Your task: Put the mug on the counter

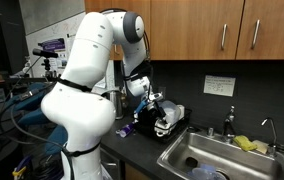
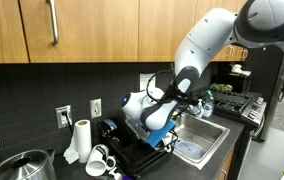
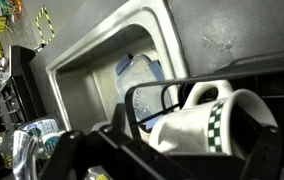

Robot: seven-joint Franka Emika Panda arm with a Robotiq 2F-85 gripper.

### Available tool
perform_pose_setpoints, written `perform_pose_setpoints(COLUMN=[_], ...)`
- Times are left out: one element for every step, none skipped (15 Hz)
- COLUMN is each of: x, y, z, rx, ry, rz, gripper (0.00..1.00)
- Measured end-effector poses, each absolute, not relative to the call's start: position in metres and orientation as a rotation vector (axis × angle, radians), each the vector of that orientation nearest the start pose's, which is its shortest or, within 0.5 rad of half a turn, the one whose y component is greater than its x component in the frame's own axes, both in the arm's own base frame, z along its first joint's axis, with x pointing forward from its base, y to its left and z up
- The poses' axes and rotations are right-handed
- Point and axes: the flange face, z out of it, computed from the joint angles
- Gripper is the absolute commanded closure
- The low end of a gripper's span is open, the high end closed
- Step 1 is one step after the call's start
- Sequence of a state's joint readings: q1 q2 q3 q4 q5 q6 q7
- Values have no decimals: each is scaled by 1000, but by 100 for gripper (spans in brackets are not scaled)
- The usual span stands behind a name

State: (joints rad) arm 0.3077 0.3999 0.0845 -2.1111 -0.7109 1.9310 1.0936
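A white mug with a green checkered band lies on its side in the black wire dish rack, handle toward the counter's front edge. A rack wire crosses in front of it. My gripper is low over the rack's sink-side end, with dark fingers on either side of the mug; I cannot tell whether they touch it. The gripper also shows in both exterior views. The black counter runs along the wall around the steel sink.
One more white mug lies on the counter at the rack's far end beside a paper towel roll. A small purple object lies on the counter. The sink holds a blue-white dish. A faucet and a yellow sponge are at the sink's back.
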Motion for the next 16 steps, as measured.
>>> perform_pose_setpoints(x=[500, 502, 505, 508, 510, 512, 513, 513, 514, 514, 514, 514, 514, 514, 514, 515], y=[158, 159, 159, 159, 159, 160, 161, 162, 162, 163, 163, 164, 164, 164, 162, 161], z=[203, 205, 208, 210, 212, 214, 215, 216, 216, 217, 217, 217, 217, 217, 217, 218], rx=[2358, 2352, 2344, 2338, 2333, 2330, 2330, 2331, 2331, 2332, 2333, 2333, 2333, 2333, 2326, 2327], ry=[-288, -293, -297, -299, -298, -296, -294, -294, -295, -297, -299, -302, -304, -305, -310, -312], rz=[-33, -14, 7, 23, 36, 46, 53, 57, 59, 61, 64, 66, 67, 68, 65, 65], gripper=[0, 12, 26, 32, 39, 49, 56, 63, 72, 78, 87, 93, 99, 100, 96, 96])
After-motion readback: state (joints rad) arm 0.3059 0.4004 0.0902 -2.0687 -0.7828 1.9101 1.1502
